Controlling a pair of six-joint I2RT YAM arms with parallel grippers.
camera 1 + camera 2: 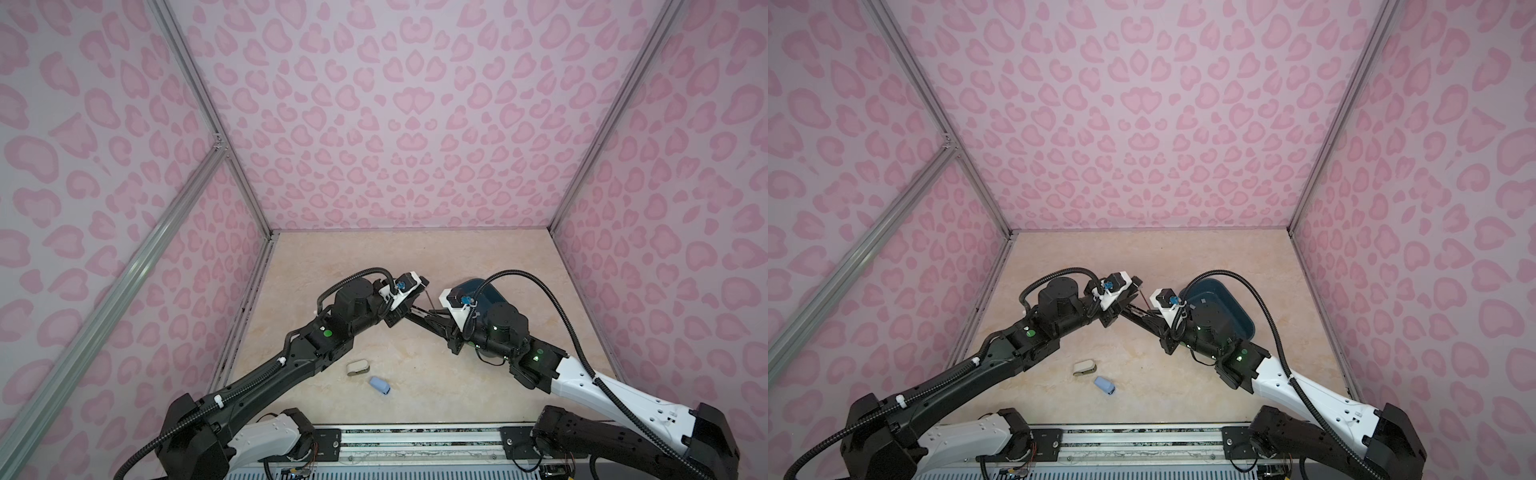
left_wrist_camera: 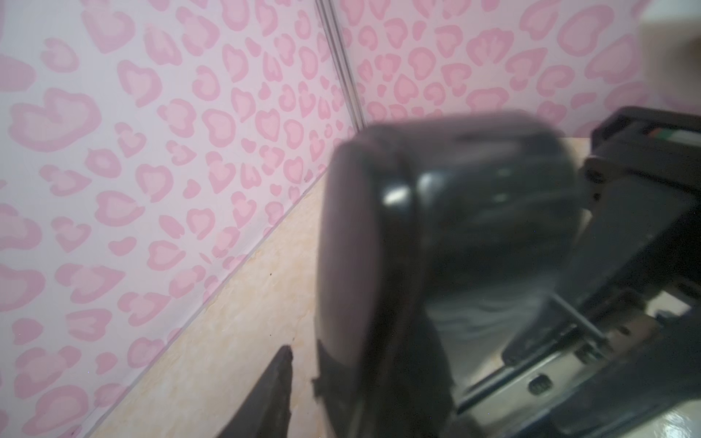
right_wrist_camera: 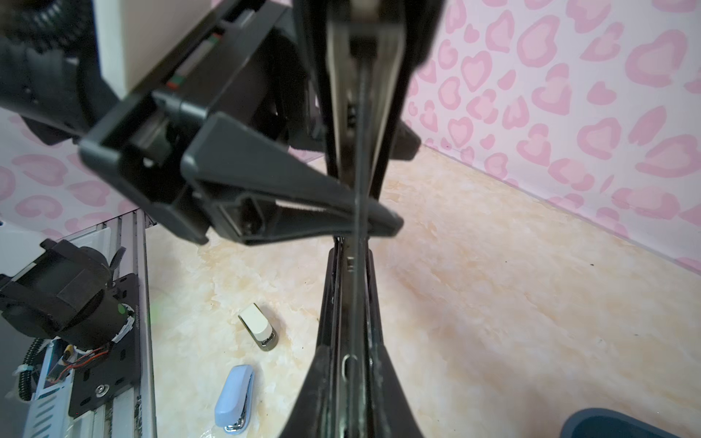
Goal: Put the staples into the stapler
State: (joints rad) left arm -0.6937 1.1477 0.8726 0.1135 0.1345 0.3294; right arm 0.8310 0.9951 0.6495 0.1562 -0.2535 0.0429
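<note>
Two small staplers lie loose on the marbled beige table (image 3: pixel 493 284): a cream stapler (image 3: pixel 258 322) and a pale blue stapler (image 3: pixel 233 394) with a chrome nose (sharp only from the right wrist). That view also shows the right gripper (image 3: pixel 351 258) clamped on a long black stapler (image 3: pixel 351 303), hinged open with its metal channel bare. The left gripper (image 3: pixel 404 186) straddles the glossy raised lid, jaws apart; the left wrist view shows a sliver of table beside one finger (image 2: pixel 275 394). The staples (image 1: pixel 1202 300), tiny pale flecks, show only in a top view, inside a rounded dark blue bin (image 1: pixel 1233 299).
</note>
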